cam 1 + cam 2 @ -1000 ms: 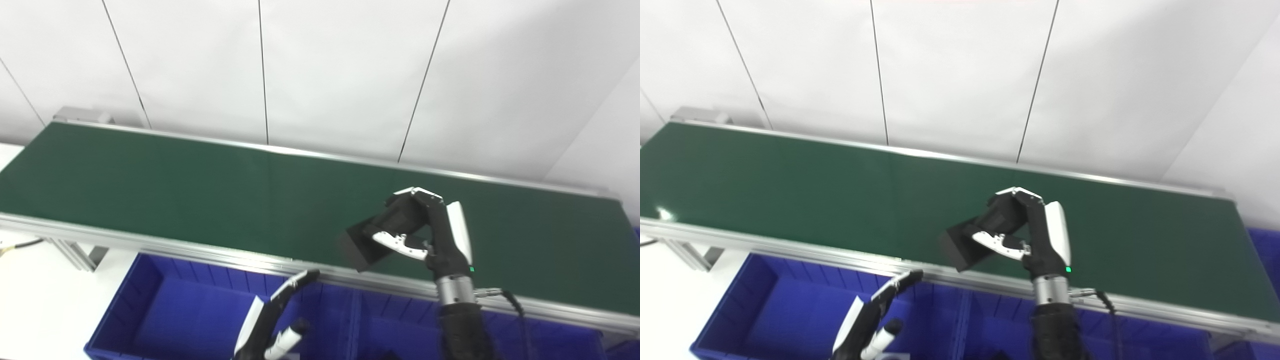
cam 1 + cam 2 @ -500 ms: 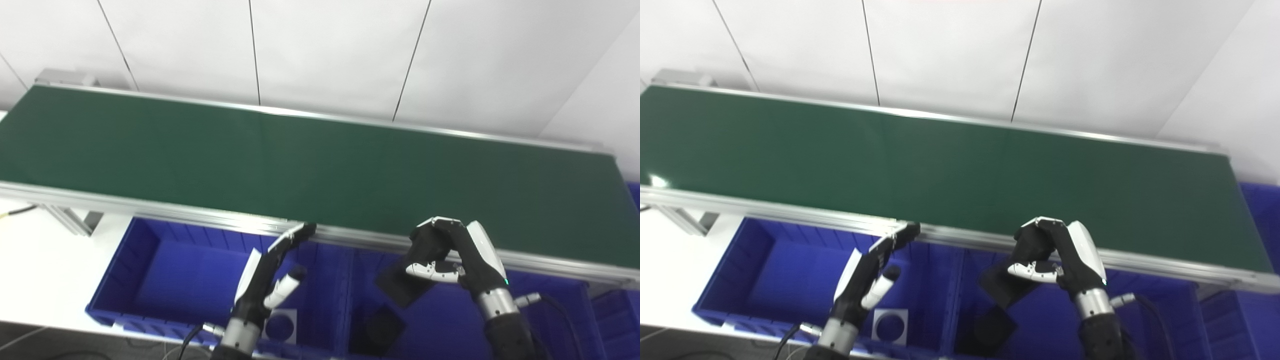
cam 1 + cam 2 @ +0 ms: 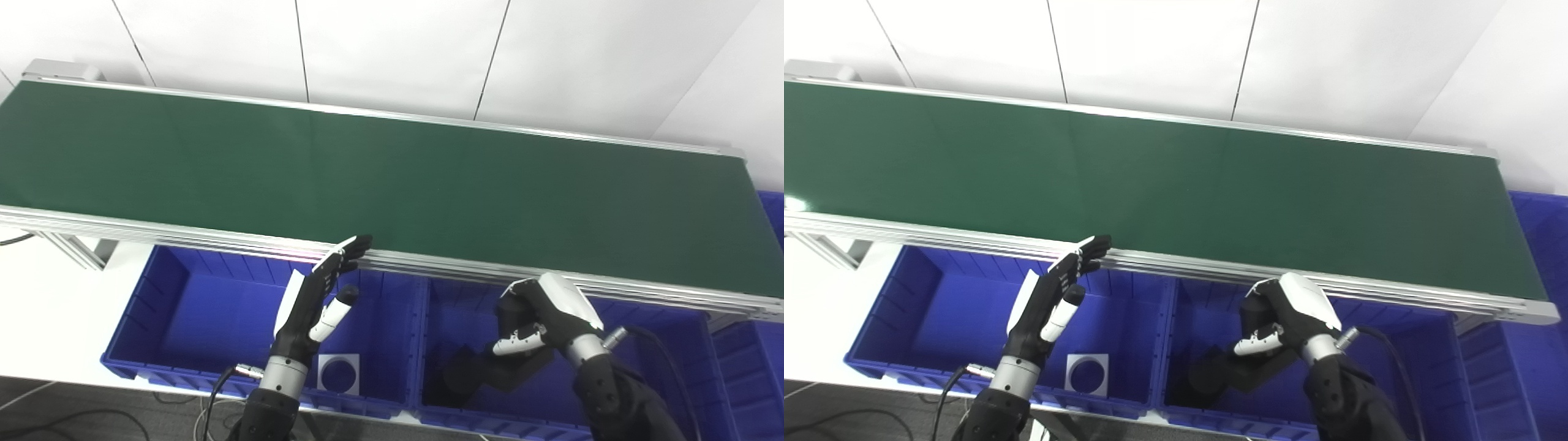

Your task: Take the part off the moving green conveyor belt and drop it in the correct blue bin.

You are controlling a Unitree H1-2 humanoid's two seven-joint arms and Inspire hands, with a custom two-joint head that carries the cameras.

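Right hand (image 3: 542, 315) grips a black block-shaped part (image 3: 511, 370) low inside the middle blue bin (image 3: 686, 343), left hand (image 3: 315, 297) open; the part looks rigid, light, best pinched across flat faces.

Black block part (image 3: 508, 370) tilted inside blue bin (image 3: 667, 343).

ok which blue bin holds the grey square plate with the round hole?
The left bin, under the open left hand. The middle bin, where the right hand is, holds only black parts.
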